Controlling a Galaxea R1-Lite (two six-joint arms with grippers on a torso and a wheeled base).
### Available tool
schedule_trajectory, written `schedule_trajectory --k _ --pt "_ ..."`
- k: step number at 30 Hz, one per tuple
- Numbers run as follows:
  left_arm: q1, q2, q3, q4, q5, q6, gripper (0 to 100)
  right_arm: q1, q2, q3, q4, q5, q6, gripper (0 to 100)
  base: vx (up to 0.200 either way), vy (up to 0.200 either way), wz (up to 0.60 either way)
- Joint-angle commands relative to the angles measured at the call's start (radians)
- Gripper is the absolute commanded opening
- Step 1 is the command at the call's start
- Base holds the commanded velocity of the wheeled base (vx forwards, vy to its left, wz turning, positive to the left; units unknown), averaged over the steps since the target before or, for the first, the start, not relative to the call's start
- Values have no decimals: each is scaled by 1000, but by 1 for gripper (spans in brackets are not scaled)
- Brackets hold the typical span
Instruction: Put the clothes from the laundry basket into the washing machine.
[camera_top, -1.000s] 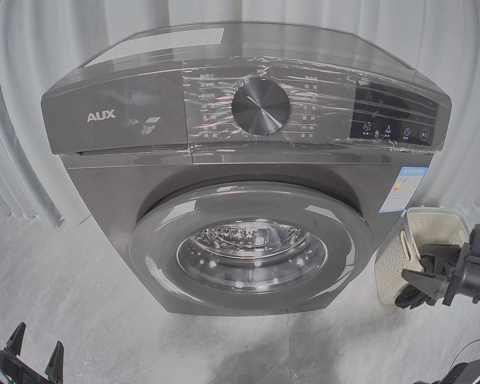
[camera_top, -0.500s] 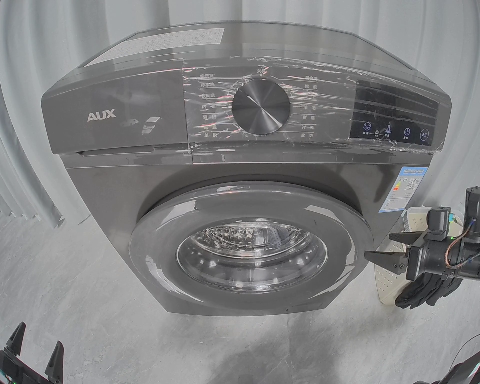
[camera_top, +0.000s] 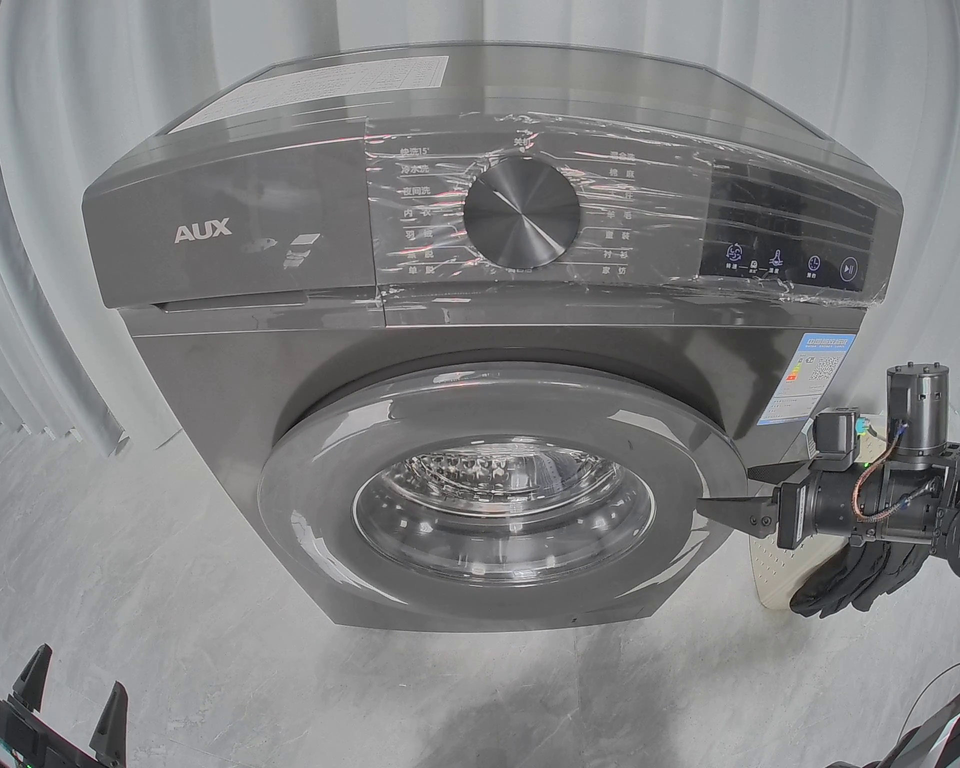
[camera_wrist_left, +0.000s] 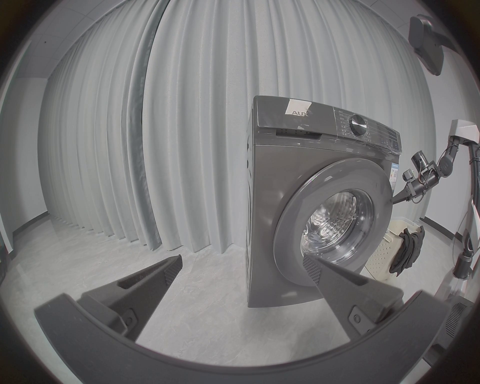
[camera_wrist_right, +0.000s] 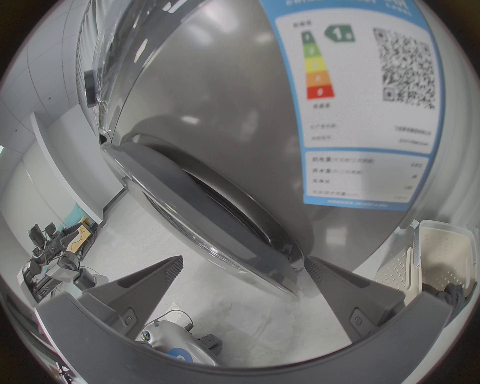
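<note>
The grey washing machine (camera_top: 500, 300) stands in front of me with its round glass door (camera_top: 500, 500) closed against the front. My right gripper (camera_top: 727, 490) is open at the door's right edge; in the right wrist view the door rim (camera_wrist_right: 210, 215) lies between its fingers (camera_wrist_right: 350, 295). To the machine's right stands the cream laundry basket (camera_top: 775, 570) with dark clothes (camera_top: 850, 585) hanging over its rim. My left gripper (camera_top: 70, 690) is open and empty, low at the left, far from the machine (camera_wrist_left: 320, 200).
White curtains (camera_top: 60, 300) hang behind and beside the machine. Bare grey floor (camera_top: 200, 620) spreads in front of it. An energy label (camera_wrist_right: 360, 100) is stuck on the machine's front near the right gripper.
My right gripper has moved down and to the left, from over the basket to the right edge of the door. The left arm has stayed still.
</note>
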Motion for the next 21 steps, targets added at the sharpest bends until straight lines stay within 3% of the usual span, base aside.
schedule_trajectory --k 1,8,14,21 --pt "0 -12 16 0 -1 -2 100 26 25 -2 1 6 0 100 0 0 0" --pt "0 -12 16 0 -1 -2 100 75 10 25 5 42 0 100 0 0 0" --pt "0 -12 16 0 -1 -2 100 63 -94 107 13 40 -8 100 0 0 0" --pt "0 -12 15 0 -1 -3 100 75 -96 107 4 34 -6 100 0 0 0"
